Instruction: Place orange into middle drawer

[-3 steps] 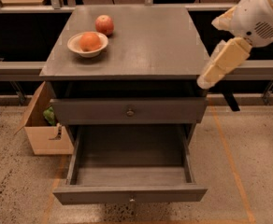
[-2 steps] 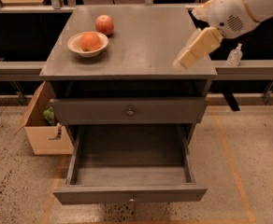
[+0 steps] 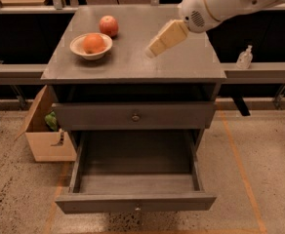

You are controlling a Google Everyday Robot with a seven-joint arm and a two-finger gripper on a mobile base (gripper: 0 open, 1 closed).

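The orange [image 3: 93, 43] is small, round and evenly orange, and lies in a cream bowl [image 3: 79, 47] at the back left of the grey cabinet top [image 3: 132, 65]. A redder, blotchy fruit [image 3: 109, 26] sits just behind the bowl. My gripper [image 3: 151, 51], cream-coloured on a white arm [image 3: 215, 4], hangs over the middle of the top. It points down-left, is to the right of the bowl, and is apart from the orange. A drawer [image 3: 135, 201] below a closed drawer [image 3: 135, 116] is pulled out, and nothing shows inside it.
An open cardboard box [image 3: 45, 140] with something green inside stands on the floor left of the cabinet. A small pump bottle [image 3: 244, 57] stands on the ledge to the right. The pulled-out drawer juts forward over the speckled floor.
The arm has swung left, from beside the cabinet's right edge to over the middle of the top, nearer the bowl. The orange, the bowl and the drawer have not moved.
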